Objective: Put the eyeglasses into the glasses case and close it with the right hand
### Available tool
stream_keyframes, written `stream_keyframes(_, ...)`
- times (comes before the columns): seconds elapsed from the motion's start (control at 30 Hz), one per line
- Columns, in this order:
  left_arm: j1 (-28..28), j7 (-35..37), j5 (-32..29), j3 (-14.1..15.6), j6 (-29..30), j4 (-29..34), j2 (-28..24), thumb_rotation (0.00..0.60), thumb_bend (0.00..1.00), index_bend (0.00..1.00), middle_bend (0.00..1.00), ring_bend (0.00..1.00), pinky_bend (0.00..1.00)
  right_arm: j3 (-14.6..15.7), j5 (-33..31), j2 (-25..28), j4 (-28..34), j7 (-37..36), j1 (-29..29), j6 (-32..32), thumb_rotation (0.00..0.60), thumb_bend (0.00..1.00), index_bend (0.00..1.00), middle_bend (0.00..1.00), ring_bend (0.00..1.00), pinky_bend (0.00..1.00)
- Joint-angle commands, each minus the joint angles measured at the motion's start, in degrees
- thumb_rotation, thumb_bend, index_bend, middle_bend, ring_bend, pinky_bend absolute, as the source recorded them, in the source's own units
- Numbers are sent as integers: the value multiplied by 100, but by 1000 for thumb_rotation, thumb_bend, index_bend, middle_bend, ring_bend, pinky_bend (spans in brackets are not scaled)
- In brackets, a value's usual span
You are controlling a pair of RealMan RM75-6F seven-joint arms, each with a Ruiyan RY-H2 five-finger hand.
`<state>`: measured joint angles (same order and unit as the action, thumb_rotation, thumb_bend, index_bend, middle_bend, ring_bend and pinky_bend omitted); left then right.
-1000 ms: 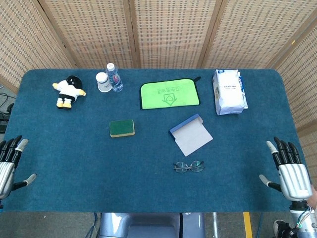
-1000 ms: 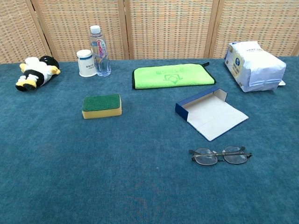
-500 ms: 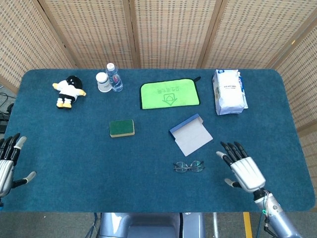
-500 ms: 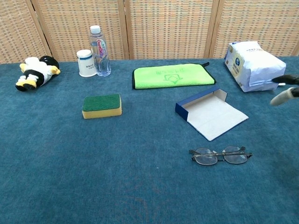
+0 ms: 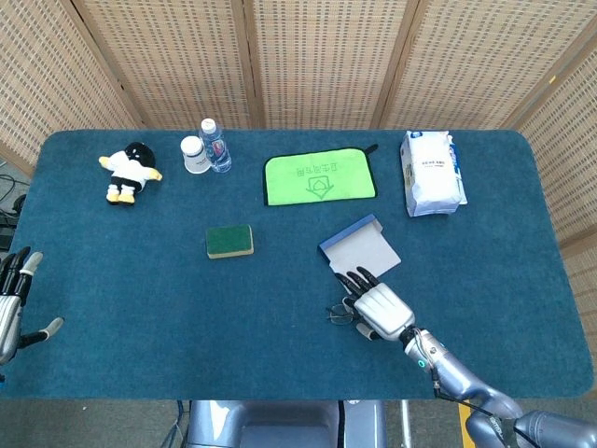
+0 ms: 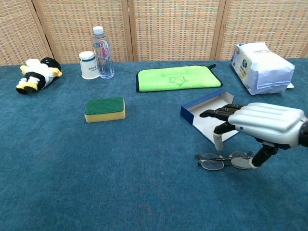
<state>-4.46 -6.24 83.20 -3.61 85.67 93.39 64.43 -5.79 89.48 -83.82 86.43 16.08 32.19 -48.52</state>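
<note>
The eyeglasses are lying on the table just in front of the open glasses case. The right hand is down at the table around them, fingers apart, holding nothing. Thin frames might be slipping from a clumsy pinch.

A worktop covered in dark blue-green felt carries everything. Along its far edge lie a plush penguin on its side, a white cup just beside an upright water bottle, a flat green cloth and a white packet. Nearer the middle sits a green and yellow sponge. The open glasses case lies flat, and the eyeglasses rest near it, toward the front edge.
</note>
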Motion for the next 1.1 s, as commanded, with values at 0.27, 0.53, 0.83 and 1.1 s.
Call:
stream_keyframes(0.27, 18, 105, -120, -35, -29, -13, -46, 600, 0, 0, 0, 0, 0, -105, -667, -335, -183, 605, 334, 430, 600, 440, 418, 0, 0, 0)
stream_keyframes(0.53, 24, 158, -118, -37, -22, -15, -71, 600, 0, 0, 0, 0, 0, -24, -931, -284, -85, 914, 384, 408, 600, 440, 427, 0, 0, 0)
stream_keyframes(0.83, 26, 140, -111, -29, -19, -15, -62, 600, 0, 0, 0, 0, 0, 108, -913, -297, -198, 915, 415, 284, 600, 517, 567, 0, 0, 0)
stream_keyframes(1.1, 22, 133, -123, -29, -31, -13, -60, 600, 0, 0, 0, 0, 0, 183, -806, -336, -288, 789, 442, 140, 600, 517, 591, 13, 0, 0)
